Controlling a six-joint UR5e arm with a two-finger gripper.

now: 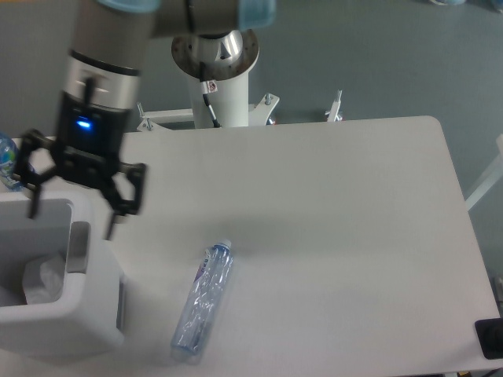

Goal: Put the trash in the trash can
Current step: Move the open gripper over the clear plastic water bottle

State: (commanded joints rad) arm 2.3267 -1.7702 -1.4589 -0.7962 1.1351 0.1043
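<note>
Claw: I am seeing the claw hanging above the back edge of the bin, its two black fingers spread wide apart and gripping nothing; one finger is pointing down over the left side of the opening, the other over the right rim.
Arm: I am watching a silver and black wrist with a small blue light glowing on its black housing; no writing on it is readable to me.
Bin: the white bin is sitting at the front left corner of the surface, with a grey strip running along the right side of its opening.
Wrapper: the crumpled white wrapper is lying inside the bin, low in the opening; any print on it is too small for me to read.
Crushed bottle: the clear bluish bottle is lying on its side on the surface, just right of the bin and apart from it, cap end pointing up and away from me; I am making out no label.
Water bottle: a blue-labelled bottle is peeking in at the far left edge behind the bin; its label text is blurring beyond reading.
Base: the arm's white pedestal is standing behind the surface.
</note>
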